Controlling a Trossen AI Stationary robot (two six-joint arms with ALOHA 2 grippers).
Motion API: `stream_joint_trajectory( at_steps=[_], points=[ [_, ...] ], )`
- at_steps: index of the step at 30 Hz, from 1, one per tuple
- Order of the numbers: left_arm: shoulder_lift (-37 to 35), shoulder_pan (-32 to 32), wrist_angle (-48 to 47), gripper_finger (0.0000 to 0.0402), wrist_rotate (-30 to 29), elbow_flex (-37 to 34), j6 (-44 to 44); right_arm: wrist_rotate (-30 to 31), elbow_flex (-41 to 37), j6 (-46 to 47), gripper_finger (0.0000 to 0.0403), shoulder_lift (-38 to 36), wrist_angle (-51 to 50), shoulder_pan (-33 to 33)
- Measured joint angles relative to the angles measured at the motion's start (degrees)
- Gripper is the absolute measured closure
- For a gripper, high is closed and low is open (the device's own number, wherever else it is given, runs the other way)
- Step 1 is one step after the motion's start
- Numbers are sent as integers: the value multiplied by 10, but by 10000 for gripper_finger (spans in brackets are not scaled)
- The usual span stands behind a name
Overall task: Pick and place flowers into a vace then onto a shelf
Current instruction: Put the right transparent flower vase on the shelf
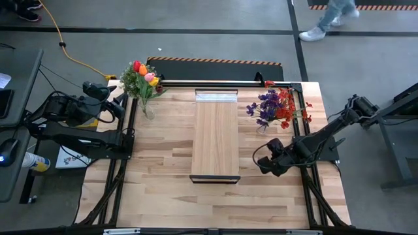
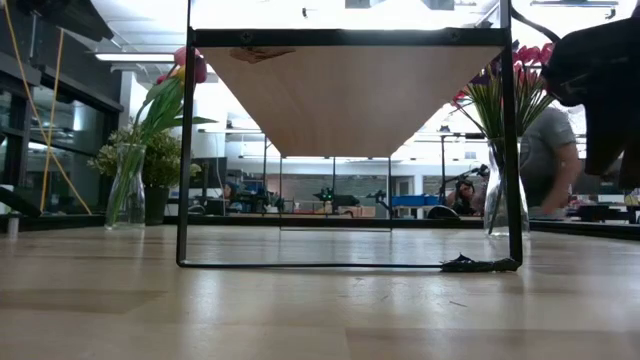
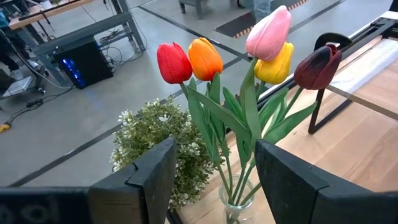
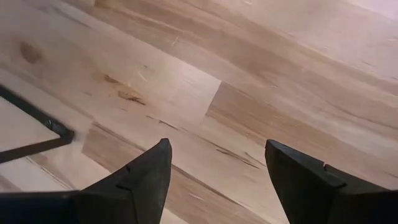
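Red, orange, pink, yellow and maroon tulips [image 3: 249, 68] stand in a glass vase [image 1: 147, 108] at the table's far left, stems down in its mouth [image 3: 237, 200]. My left gripper [image 3: 214, 149] is open just left of that vase [image 1: 121, 108], its fingers short of the glass. Purple and red flowers [image 1: 277, 106] stand in a second glass vase [image 2: 503, 190] at the far right. The light wood shelf [image 1: 217, 137] sits mid-table on a black frame. My right gripper [image 4: 217, 149] is open, low over bare table right of the shelf's near end [image 1: 262, 160].
A bushy pale-green potted plant [image 3: 161, 137] stands just behind the tulip vase. The shelf's black frame corner [image 4: 43, 134] lies close to the right gripper. Black rails [image 1: 307, 150] run along the table's sides. A person [image 1: 330, 19] walks beyond the far edge.
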Motion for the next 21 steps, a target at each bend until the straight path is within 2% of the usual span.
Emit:
stream_joint_trajectory(
  at_steps=[7,14,21],
  points=[
    [0,0,1,153,0,0,-2,-1,0,-28,155,0,5,16],
    [0,0,1,153,0,0,-2,6,0,-15,153,0,11,38],
    [0,0,0,153,6,0,1,70,0,-50,105,4,67,29]
  ],
)
